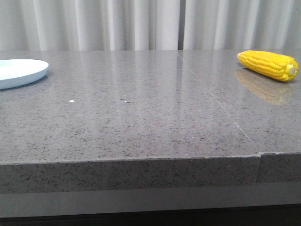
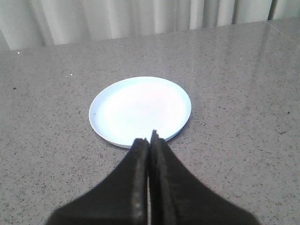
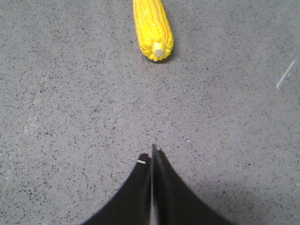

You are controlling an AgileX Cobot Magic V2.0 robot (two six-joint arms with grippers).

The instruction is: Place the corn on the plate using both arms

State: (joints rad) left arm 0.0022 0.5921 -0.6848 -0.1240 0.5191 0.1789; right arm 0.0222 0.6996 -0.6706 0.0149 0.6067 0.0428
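The yellow corn (image 1: 268,65) lies on the grey table at the far right, pale stub end to the right. It also shows in the right wrist view (image 3: 152,28), stub end toward my right gripper (image 3: 151,153), which is shut and empty, a good way short of it. The pale blue-white plate (image 1: 19,72) sits empty at the far left edge of the front view. In the left wrist view the plate (image 2: 140,109) lies just beyond my left gripper (image 2: 149,138), which is shut and empty, its tips over the plate's near rim. Neither arm shows in the front view.
The grey speckled stone table (image 1: 141,113) has a front edge (image 1: 131,162) close to the camera and a seam (image 1: 211,99) running back on the right. White curtains (image 1: 141,23) hang behind the table.
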